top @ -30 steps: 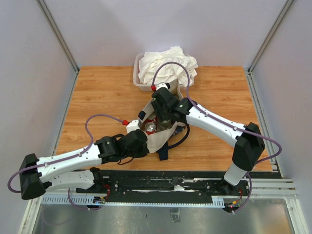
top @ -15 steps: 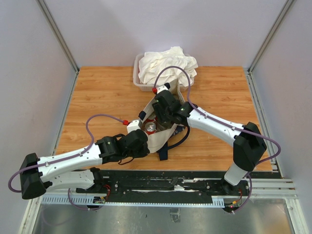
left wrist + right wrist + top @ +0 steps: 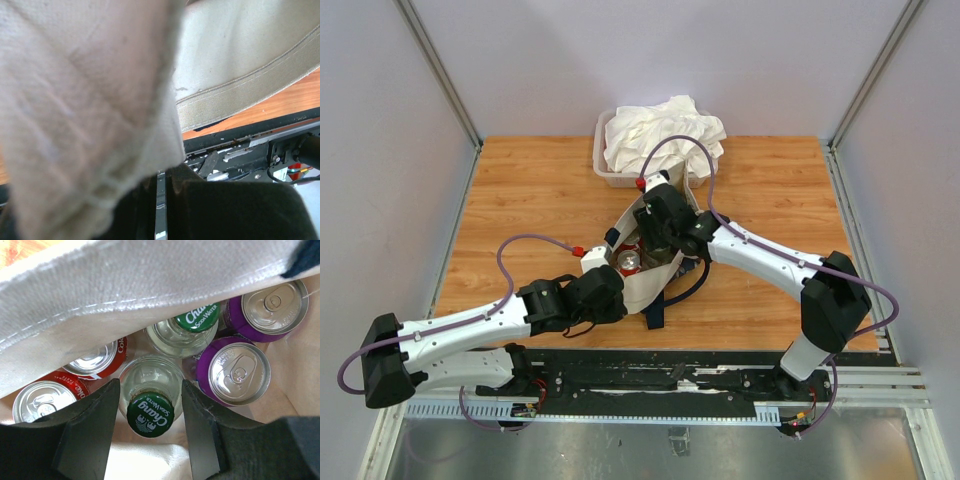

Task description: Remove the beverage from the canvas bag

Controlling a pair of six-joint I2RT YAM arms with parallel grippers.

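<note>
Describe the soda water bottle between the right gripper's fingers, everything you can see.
The bottle is clear glass with a green cap printed Chang Soda Water in white. It stands upright in the canvas bag, seen from above. The right gripper straddles its shoulders; whether the fingers press it is unclear. A twin bottle stands alongside; a red can and a purple can flank it.

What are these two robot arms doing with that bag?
They are getting a drink out of the canvas bag. The left arm has its jaws shut on the bag's near edge, holding it open. The right arm reaches inside, jaws either side of a green-capped soda water bottle, among red cans and purple cans. Whether it grips yet is unclear; nothing is out.
</note>
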